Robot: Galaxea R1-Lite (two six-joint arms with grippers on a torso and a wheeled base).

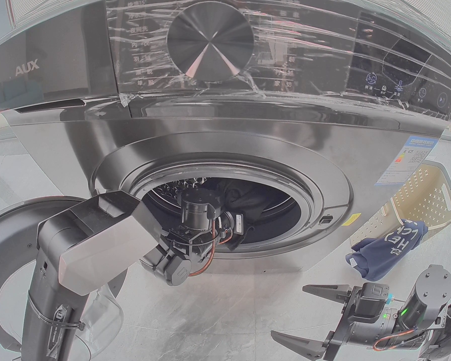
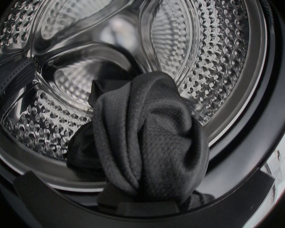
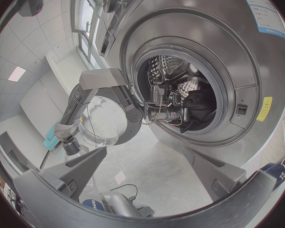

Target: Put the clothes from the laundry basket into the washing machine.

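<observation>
The washing machine [image 1: 335, 141] stands with its round opening [image 1: 305, 191] uncovered. My left gripper [image 1: 235, 226] is at the mouth of the drum, shut on a dark garment [image 1: 245, 199] that bunches up over its fingers and hides them. In the left wrist view the dark garment [image 2: 148, 136] stands in front of the steel drum [image 2: 212, 48]. In the right wrist view the left gripper [image 3: 182, 114] holds the dark garment [image 3: 199, 106] just inside the rim. My right gripper [image 1: 290, 313] hangs open and empty low to the right, over the floor. A blue garment [image 1: 386, 249] drapes over the laundry basket [image 1: 426, 196].
The machine's door [image 1: 5, 256] is swung wide to the left, behind my left arm. The cream laundry basket leans against the machine's right side. Grey floor tiles [image 1: 245, 302] lie free between the machine and my right gripper [image 3: 145, 162].
</observation>
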